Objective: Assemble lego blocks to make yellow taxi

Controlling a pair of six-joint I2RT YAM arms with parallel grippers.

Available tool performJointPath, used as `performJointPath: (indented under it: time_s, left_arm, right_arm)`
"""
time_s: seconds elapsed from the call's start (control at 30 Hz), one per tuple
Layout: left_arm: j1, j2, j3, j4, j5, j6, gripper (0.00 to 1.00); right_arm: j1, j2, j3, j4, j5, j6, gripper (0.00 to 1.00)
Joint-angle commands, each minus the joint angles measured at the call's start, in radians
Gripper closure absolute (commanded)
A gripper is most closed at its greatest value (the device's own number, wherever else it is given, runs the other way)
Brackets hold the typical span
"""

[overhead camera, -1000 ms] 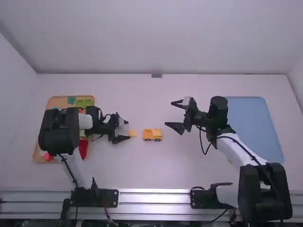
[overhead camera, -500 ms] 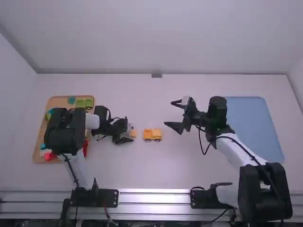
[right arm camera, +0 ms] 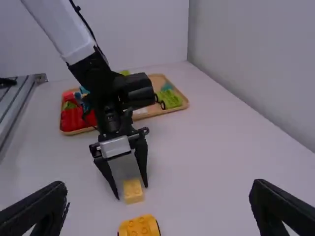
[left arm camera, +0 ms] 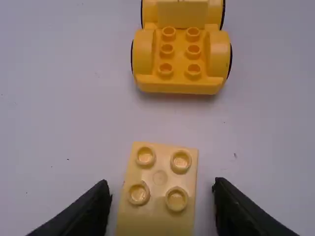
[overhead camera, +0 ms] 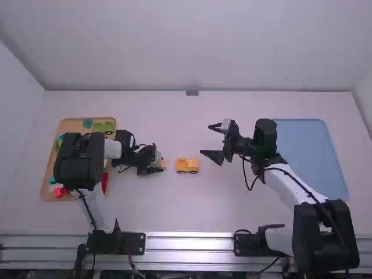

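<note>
Your left fingers [left arm camera: 88, 211] stand either side of the loose yellow block [left arm camera: 160, 179], with a narrow gap showing on both sides, so they are parted and grip nothing. Your right fingers [right arm camera: 275, 204] are spread wide and empty, well apart from the work, on the far side of the wheeled yellow base [overhead camera: 187, 166].

The block lies on the desk [overhead camera: 192, 215] beside the base, studs up, not joined to it. You look to be partway through: the base stands upright on its wheels, and this block has yet to go on. Next, you would likely close on the block, lift it and press it onto the base's studs; a skewed grip could spoil that fit. Whether the taxi needs more pieces after that, you cannot tell from here.

Count one loose block with four studs, and one base, with six studs in its nearer section. You also have one wooden tray [overhead camera: 72, 125] and one blue panel [overhead camera: 305, 151]. The coloured pieces [right arm camera: 172, 98] in the tray are partly hidden by your left arm, so their number is uncertain.
</note>
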Motion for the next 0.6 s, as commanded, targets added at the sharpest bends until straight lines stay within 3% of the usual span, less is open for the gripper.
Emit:
performJointPath:
  time_s: [0.0, 0.13, 0.27, 0.4, 0.57]
  left_arm:
    - [-0.005, 0.013, 0.002, -0.006, -0.025, 0.003, 0.68]
    - [-0.008, 0.013, 0.002, -0.009, -0.022, 0.003, 0.82]
    - [0.000, 0.010, 0.004, -0.019, 0.052, -0.001, 0.83]
    - [-0.004, -0.021, 0.003, -0.048, 0.104, 0.000, 0.92]
    - [-0.003, -0.111, 0.003, -0.120, 0.107, 0.000, 0.93]
  right_arm:
    - [0.008, 0.006, 0.026, 0.001, -0.002, 0.001, 0.01]
    - [0.006, 0.006, 0.026, 0.001, -0.002, -0.005, 0.01]
    - [-0.002, 0.006, 0.026, -0.011, 0.079, -0.017, 0.01]
    - [0.004, 0.006, 0.026, -0.100, 0.185, -0.027, 0.01]
    - [0.048, 0.029, 0.026, -0.303, 0.201, -0.283, 0.01]
